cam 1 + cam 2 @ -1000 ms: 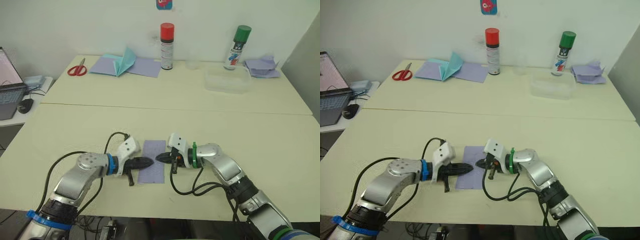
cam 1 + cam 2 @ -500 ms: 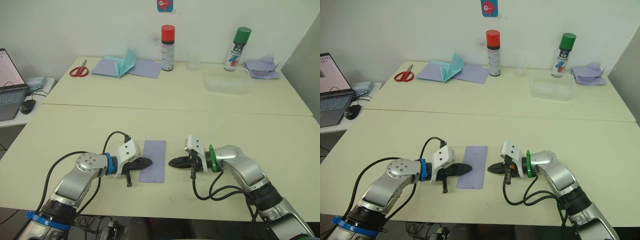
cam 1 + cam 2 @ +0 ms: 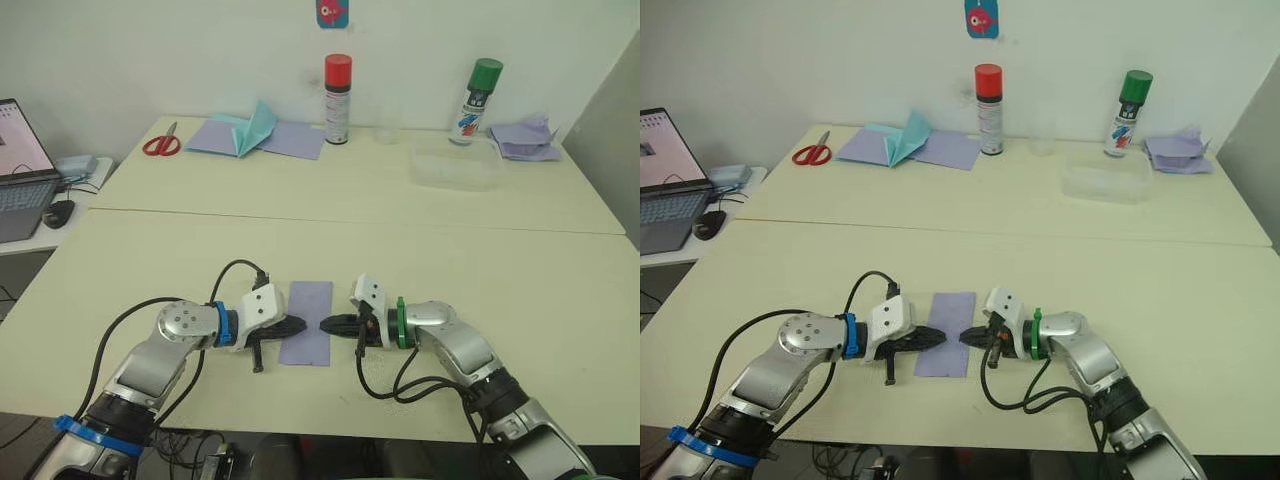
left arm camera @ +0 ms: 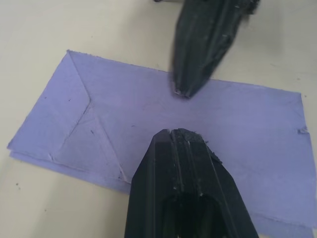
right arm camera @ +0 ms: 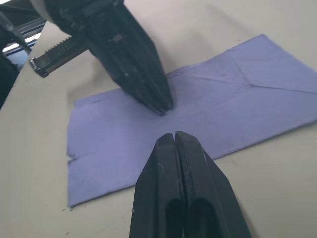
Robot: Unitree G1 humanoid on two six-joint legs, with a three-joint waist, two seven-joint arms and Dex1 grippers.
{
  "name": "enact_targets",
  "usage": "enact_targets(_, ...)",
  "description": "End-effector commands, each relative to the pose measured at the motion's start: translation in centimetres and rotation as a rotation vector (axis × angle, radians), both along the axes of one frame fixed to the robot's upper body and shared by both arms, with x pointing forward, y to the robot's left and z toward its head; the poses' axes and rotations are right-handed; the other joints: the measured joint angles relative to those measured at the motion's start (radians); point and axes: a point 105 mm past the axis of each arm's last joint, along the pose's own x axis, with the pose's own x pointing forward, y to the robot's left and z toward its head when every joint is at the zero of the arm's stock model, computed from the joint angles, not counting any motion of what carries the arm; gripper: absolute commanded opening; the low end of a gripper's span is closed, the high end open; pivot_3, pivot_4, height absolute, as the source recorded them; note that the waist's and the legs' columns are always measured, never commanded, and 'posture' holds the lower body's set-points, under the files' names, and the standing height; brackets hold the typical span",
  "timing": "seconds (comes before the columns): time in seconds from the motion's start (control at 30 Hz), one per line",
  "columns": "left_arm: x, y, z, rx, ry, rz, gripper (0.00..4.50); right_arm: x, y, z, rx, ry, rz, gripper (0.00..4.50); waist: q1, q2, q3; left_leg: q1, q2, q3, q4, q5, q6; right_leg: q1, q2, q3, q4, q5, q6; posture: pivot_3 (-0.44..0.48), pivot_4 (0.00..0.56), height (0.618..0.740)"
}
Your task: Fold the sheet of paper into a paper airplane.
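The sheet of paper [image 3: 308, 320] lies flat near the table's front edge, folded into a narrow lavender rectangle with diagonal creases at one end. My left gripper [image 3: 299, 324] is shut, its tip resting on the paper's middle. From the right, my right gripper [image 3: 326, 325] is also shut and its tip meets the paper's right edge. The two tips point at each other across the strip, a short gap apart. The left wrist view shows its own tip [image 4: 176, 134] on the paper [image 4: 99, 119] with the right gripper opposite.
At the back stand a red-capped spray can [image 3: 337, 85], a green-capped can [image 3: 476, 88], a clear plastic box [image 3: 455, 163], scissors [image 3: 158, 143] and lavender sheets with teal paper [image 3: 250, 132]. A laptop [image 3: 20, 150] sits far left. A seam [image 3: 350, 221] divides the two tabletops.
My right gripper, which had pulled away to the right half a second ago, has come back left to the paper's right edge. The left gripper has stayed on the paper.
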Motion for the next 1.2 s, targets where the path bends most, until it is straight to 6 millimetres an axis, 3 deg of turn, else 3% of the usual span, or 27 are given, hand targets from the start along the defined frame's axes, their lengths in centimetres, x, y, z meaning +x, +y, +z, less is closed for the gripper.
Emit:
enact_targets(0.03,-2.1,1.5,-4.4,0.141,0.157,-0.035,0.0,3.2,-1.8,0.0,-0.037,-0.071,-0.166,0.02,-0.001,0.0,-0.001,0.001,0.0,0.0,0.0,0.0,0.0,0.0,0.0,0.0,0.0,0.0,0.0,0.0,0.15,0.74)
enact_targets(0.27,-1.6,1.3,-4.3,0.136,0.148,-0.05,0.0,6.4,-2.0,0.6,-0.037,-0.144,-0.296,0.02,-0.001,0.001,-0.002,0.001,0.0,0.001,-0.001,0.0,0.0,0.0,0.0,0.0,0.0,0.0,0.0,0.0,0.15,0.74)
enact_targets(0.43,-1.1,1.1,-4.0,0.128,0.14,-0.049,0.0,7.4,-2.2,1.2,-0.045,-0.208,-0.324,0.02,-0.001,0.002,-0.003,0.001,0.0,0.001,-0.001,0.0,0.001,0.0,-0.001,0.0,0.0,0.0,0.0,0.0,0.15,0.74)
enact_targets(0.5,-0.9,1.1,-3.9,0.12,0.138,-0.044,0.0,7.4,-2.2,2.5,0.02,-0.222,-0.311,0.02,0.0,0.004,-0.003,0.001,0.0,0.001,-0.001,0.001,0.001,0.001,-0.002,0.0,0.0,0.0,0.0,0.0,0.15,0.74)
enact_targets(0.6,-0.7,1.2,-3.8,0.113,0.135,-0.037,0.0,5.8,-1.9,4.6,0.13,-0.236,-0.202,0.02,0.002,0.004,-0.002,-0.001,-0.001,0.001,-0.001,0.001,0.002,0.0,-0.003,0.0,0.0,0.0,0.0,0.0,0.15,0.74)
enact_targets(0.73,-0.6,1.3,-3.7,0.109,0.134,-0.032,0.0,3.2,-1.1,5.1,0.173,-0.199,-0.07,0.02,0.001,0.006,-0.003,-0.001,0.0,0.0,-0.001,0.0,0.002,0.0,-0.002,-0.001,0.0,0.0,0.0,0.0,0.15,0.74)
enact_targets(1.0,-0.4,1.2,-3.6,0.102,0.132,-0.024,0.0,0.4,-0.1,-0.3,-0.105,-0.102,0.052,0.02,0.001,0.007,-0.004,-0.001,0.0,0.001,-0.001,0.0,0.002,-0.001,-0.003,0.0,0.0,-0.001,0.002,0.0,0.15,0.74)
enact_targets(1.2,-0.4,1.7,-3.7,0.113,0.135,-0.019,0.0,-3.3,-0.9,-1.5,-0.175,0.021,0.233,0.02,0.001,0.008,-0.007,-0.001,-0.001,0.0,-0.002,0.0,0.003,0.0,-0.003,0.0,0.0,-0.001,0.002,0.0,0.15,0.74)
